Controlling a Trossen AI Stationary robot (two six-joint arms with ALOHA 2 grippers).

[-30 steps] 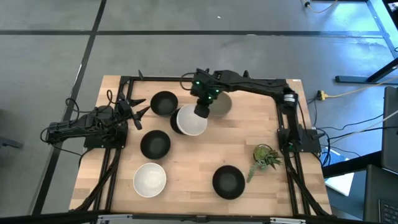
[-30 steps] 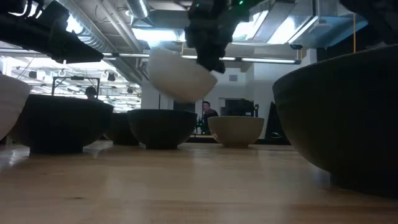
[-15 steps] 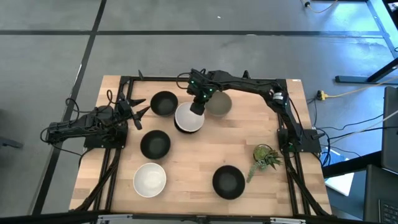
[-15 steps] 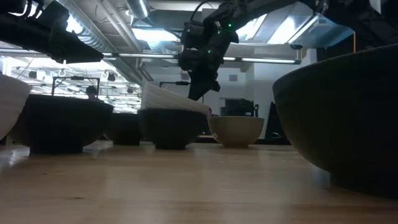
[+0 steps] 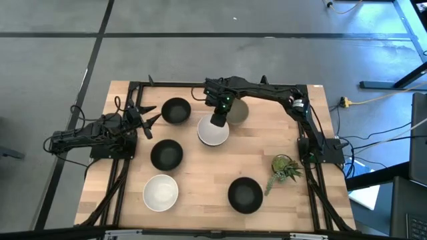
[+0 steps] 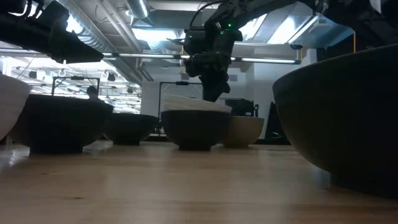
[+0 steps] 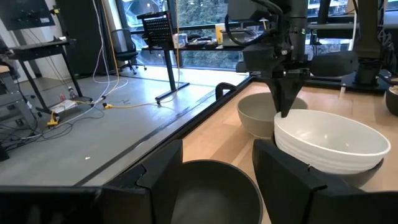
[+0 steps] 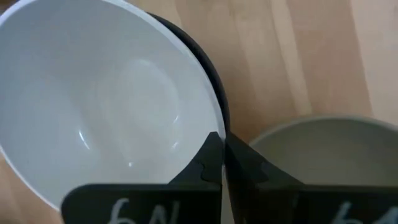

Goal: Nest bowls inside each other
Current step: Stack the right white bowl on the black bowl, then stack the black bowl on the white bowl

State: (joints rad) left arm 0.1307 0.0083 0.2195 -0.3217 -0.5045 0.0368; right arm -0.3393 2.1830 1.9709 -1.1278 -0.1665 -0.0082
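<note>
**White bowl seated in a black one**

White bowl sat nested in a black bowl at upper centre of the table, just beside the grey-green bowl. The right gripper pinched the white bowl's rim, fingers closed on it. The left gripper waited spread apart at left, near another black bowl.

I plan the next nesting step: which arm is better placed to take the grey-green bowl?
Probably the right. Its tool is at the rim of the nested white bowl, directly beside the grey-green bowl. The left tool waits near the table's left edge, farther away.
</note>
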